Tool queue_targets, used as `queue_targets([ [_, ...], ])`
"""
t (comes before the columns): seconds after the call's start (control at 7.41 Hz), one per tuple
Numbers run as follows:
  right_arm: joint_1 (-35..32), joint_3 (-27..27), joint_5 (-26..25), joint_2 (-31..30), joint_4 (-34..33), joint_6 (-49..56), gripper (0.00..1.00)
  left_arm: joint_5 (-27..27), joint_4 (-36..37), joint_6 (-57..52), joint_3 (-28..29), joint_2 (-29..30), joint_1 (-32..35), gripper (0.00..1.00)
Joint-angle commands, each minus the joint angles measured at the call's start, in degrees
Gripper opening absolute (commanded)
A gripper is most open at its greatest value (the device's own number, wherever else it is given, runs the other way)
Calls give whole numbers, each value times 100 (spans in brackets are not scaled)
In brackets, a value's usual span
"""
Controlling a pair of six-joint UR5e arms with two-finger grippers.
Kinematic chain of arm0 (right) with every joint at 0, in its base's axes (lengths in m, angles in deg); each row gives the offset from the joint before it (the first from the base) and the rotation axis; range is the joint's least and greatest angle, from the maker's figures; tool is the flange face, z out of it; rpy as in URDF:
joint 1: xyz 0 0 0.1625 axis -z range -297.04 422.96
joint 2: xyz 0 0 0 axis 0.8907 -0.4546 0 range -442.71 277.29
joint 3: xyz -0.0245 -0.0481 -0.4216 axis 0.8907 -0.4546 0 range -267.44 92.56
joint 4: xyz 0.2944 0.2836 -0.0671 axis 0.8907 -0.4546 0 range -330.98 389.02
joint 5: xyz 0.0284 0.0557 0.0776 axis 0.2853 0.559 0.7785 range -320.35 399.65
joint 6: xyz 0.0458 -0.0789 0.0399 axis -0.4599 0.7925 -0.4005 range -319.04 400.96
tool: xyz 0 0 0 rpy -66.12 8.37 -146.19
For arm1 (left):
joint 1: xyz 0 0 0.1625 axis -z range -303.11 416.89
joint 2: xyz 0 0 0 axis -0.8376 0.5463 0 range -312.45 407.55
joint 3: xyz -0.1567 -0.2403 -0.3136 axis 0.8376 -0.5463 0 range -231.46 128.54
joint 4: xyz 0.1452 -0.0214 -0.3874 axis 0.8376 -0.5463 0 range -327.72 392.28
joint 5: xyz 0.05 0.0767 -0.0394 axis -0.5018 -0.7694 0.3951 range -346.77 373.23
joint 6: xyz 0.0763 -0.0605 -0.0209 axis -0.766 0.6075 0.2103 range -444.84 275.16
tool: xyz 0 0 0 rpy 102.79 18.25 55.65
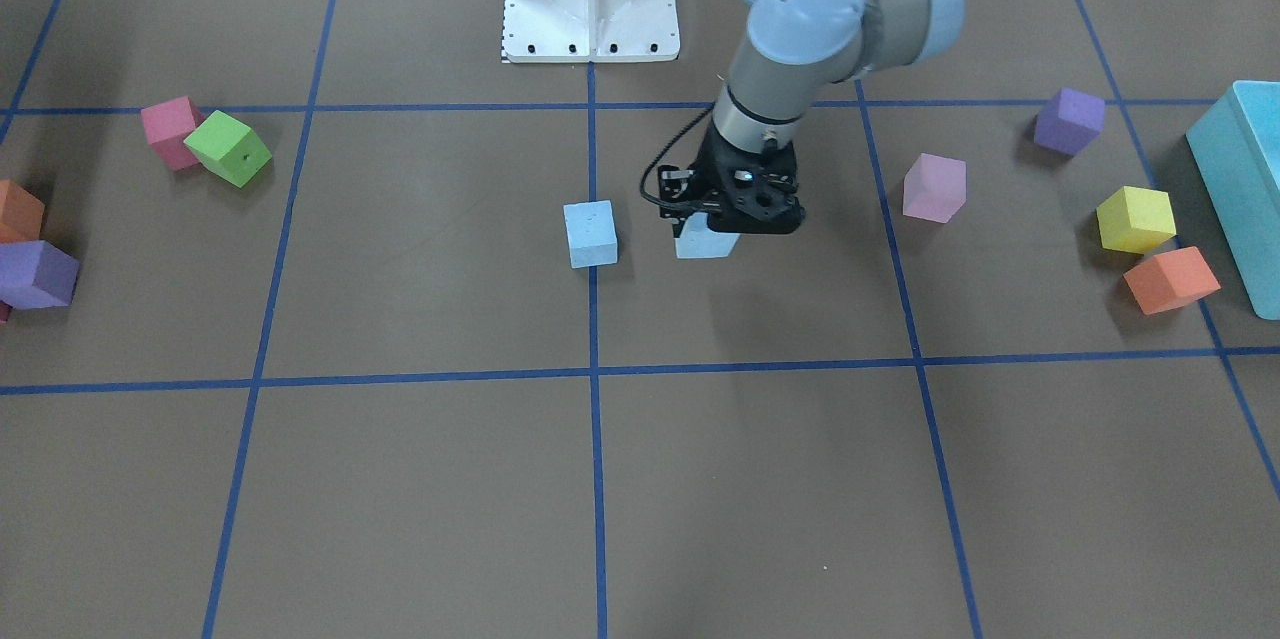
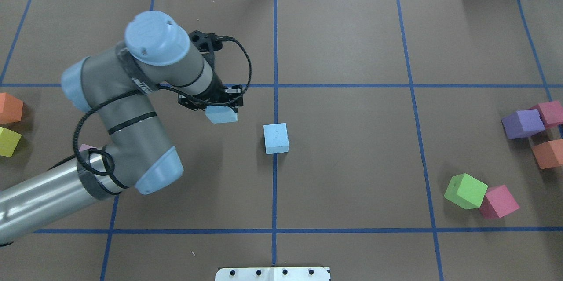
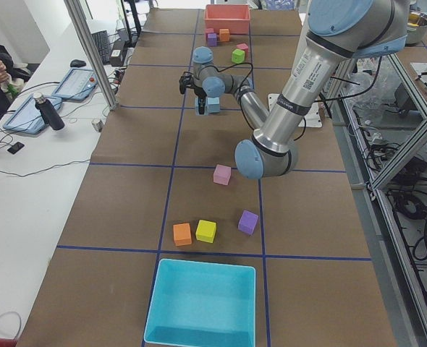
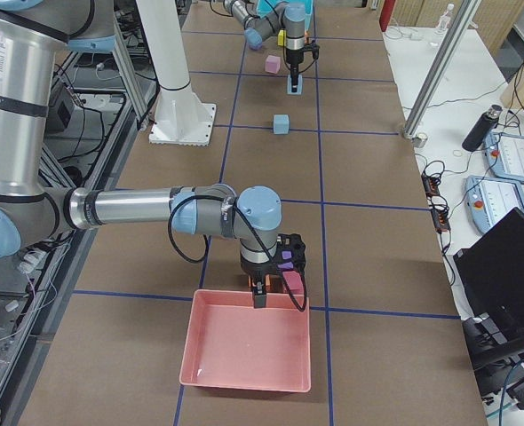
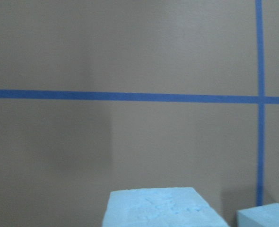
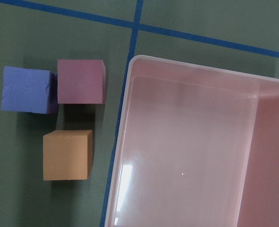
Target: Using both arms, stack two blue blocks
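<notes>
The left hand (image 2: pixel 218 106) is clamped on one blue block (image 2: pixel 221 115), the second blue block (image 2: pixel 276 138) rests on the tabletop (image 2: pixel 352 162) near its four o'clock overhead, and the right hand's opening cannot be told.

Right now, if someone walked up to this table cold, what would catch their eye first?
The left gripper grips a pale sky-blue foam cube just above the brown table, close to a matching second cube resting on the blue centre tape line. Far off, the right gripper hangs at the rim of a pink plastic tray.
</notes>
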Motion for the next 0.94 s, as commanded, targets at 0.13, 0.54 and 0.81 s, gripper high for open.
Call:
queue_targets([
  [0.13, 0, 0, 25, 0, 0, -17, 100, -813, 454, 662, 983, 1248, -674, 13],
  [0.54, 0, -9, 25, 0, 0, -35, 100, -823, 437, 584, 1047, 1206, -674, 13],
  [0.81, 0, -43, 25, 9, 0, -35, 100, -797, 349, 566, 1056, 1084, -683, 13],
])
